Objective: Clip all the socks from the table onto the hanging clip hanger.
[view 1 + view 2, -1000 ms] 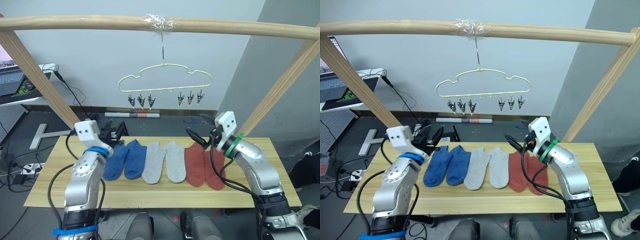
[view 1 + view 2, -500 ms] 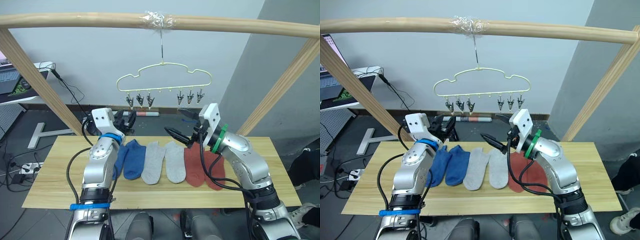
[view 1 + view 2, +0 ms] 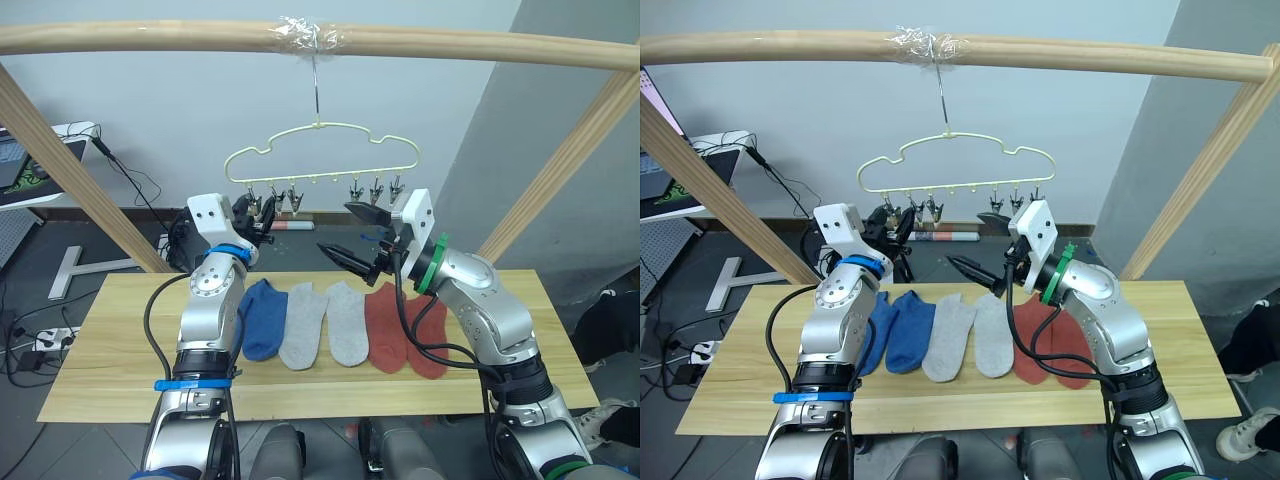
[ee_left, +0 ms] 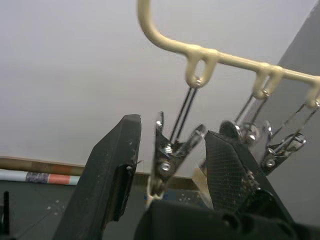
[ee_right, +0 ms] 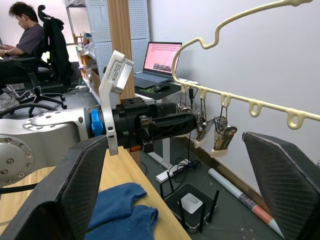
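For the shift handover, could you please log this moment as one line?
left hand: open around end clip | right hand: open, empty | socks: all on table | clip hanger: bare

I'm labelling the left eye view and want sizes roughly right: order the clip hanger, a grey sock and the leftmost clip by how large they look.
1. clip hanger, widest by far, though it hangs farther back.
2. grey sock.
3. leftmost clip, tiny, sitting at the left gripper.
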Tool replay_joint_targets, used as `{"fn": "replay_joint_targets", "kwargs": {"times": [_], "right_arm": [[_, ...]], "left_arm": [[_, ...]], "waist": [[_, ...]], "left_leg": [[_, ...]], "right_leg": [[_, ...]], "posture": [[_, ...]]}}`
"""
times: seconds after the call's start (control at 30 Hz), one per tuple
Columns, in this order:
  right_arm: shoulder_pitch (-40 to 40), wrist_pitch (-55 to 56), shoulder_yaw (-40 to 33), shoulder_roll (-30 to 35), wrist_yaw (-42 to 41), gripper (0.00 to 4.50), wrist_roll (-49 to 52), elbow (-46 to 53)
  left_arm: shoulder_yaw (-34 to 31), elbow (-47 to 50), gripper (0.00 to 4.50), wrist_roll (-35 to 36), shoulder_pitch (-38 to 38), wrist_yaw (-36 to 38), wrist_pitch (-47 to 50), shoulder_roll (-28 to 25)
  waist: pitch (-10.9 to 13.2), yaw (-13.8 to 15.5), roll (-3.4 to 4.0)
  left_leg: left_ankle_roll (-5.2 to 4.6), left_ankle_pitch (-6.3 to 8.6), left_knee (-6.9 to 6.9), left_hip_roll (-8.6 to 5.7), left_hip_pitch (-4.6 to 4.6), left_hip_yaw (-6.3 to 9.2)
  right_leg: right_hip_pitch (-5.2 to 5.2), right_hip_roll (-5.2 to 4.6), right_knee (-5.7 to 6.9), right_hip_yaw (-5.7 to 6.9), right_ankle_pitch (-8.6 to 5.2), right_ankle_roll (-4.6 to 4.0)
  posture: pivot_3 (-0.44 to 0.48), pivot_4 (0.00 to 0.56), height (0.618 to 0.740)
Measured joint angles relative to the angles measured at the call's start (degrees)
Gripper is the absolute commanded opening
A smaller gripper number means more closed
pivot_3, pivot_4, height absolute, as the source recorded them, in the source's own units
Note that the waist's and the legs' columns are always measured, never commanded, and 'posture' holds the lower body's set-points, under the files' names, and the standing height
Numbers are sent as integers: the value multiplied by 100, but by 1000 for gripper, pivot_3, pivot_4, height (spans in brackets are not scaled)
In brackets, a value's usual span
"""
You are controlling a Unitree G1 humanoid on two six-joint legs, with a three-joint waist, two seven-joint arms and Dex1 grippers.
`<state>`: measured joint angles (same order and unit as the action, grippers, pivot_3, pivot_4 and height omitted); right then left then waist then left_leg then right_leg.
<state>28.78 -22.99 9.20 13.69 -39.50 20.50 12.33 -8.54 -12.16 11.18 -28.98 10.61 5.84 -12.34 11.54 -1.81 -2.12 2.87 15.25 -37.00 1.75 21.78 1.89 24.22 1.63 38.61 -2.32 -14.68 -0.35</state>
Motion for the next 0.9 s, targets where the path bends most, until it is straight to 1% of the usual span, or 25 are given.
{"fn": "replay_joint_targets", "kwargs": {"times": [0.13, 0.37, 0.8, 0.9], "right_arm": [[12, -17, -4, 1, 0, 4500, 59, 0], [152, -40, -4, 1, -1, 4500, 105, 0], [157, -137, -114, 17, -1, 4500, 115, -17], [157, -143, -114, 22, -1, 4500, 115, -17]], "left_arm": [[-88, 0, 2341, -12, -3, -11, -36, -31], [-85, -48, 2341, -102, -76, -8, -142, -43], [-84, -187, 2341, -128, -152, -5, -270, -42], [-83, -214, 1826, -129, -153, 12, -306, -42]], "waist": [[0, -2, 0], [9, -4, 1], [25, -3, 1], [28, -4, 1]], "left_leg": [[0, 0, -1, -2, 0, 0], [0, 0, -1, -4, 1, 4], [0, 0, 0, -2, 3, 8], [0, 0, 0, -3, 3, 8]], "right_leg": [[-1, -3, 1, 1, 0, 1], [-1, -3, 0, 5, 0, 1], [-1, -6, 0, 8, 0, 1], [-1, -6, 0, 8, 0, 1]], "posture": [[-36, 211, 740], [-33, 211, 740], [-37, 217, 740], [-38, 218, 740]]}}
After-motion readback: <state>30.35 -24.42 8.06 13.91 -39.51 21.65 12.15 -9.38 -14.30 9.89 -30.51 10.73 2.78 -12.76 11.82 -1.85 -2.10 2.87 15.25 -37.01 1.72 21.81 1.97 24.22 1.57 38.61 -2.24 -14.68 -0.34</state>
